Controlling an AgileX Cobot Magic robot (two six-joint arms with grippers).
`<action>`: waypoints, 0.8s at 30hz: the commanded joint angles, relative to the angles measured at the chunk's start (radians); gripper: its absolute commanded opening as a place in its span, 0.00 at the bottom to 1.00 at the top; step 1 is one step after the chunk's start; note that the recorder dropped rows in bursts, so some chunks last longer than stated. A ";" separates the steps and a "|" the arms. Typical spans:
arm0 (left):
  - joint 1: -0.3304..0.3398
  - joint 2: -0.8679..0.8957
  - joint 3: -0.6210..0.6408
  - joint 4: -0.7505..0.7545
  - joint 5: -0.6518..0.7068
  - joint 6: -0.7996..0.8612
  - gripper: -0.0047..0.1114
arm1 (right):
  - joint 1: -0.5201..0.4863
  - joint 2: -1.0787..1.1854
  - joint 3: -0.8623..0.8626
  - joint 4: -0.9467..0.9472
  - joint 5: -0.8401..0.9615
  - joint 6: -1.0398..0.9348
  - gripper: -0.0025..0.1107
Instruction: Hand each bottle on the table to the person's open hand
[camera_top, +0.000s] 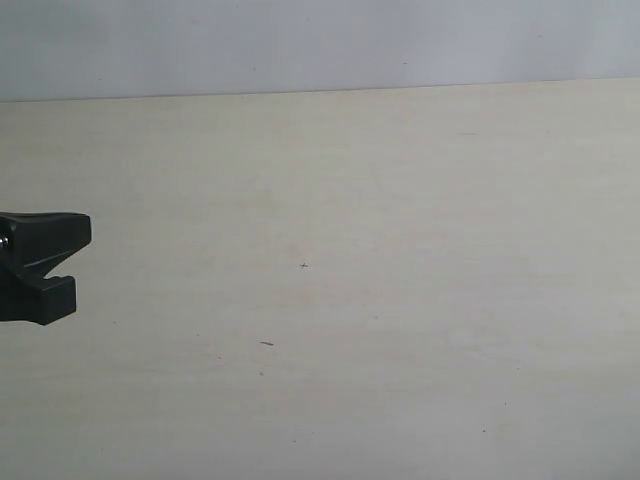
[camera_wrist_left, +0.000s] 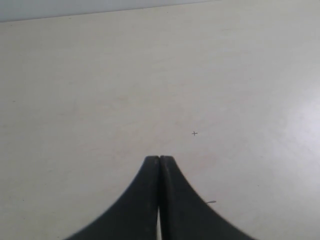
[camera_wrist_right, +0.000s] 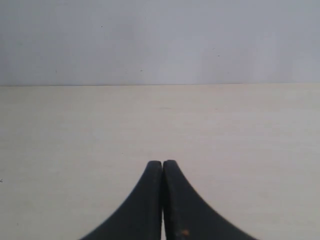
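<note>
No bottle shows in any view, and no hand is in sight. The pale beige table fills the exterior view, bare apart from small dark specks. My left gripper pokes in at that view's left edge. In the left wrist view the left gripper is shut, its black fingers pressed together over the bare table, holding nothing. The right gripper is shut too, with nothing held, above the table. The right gripper is out of the exterior view.
A plain pale grey wall rises behind the table's far edge. A small cross-shaped mark and a short dark fleck lie on the tabletop.
</note>
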 joint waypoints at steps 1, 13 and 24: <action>0.002 -0.004 0.003 -0.004 -0.009 0.001 0.04 | -0.005 -0.007 0.005 0.003 -0.003 0.001 0.02; 0.161 -0.205 0.003 0.136 0.085 0.037 0.04 | -0.005 -0.007 0.005 0.000 -0.003 0.001 0.02; 0.515 -0.676 0.003 0.122 0.422 0.020 0.04 | -0.005 -0.007 0.005 0.004 -0.003 0.001 0.02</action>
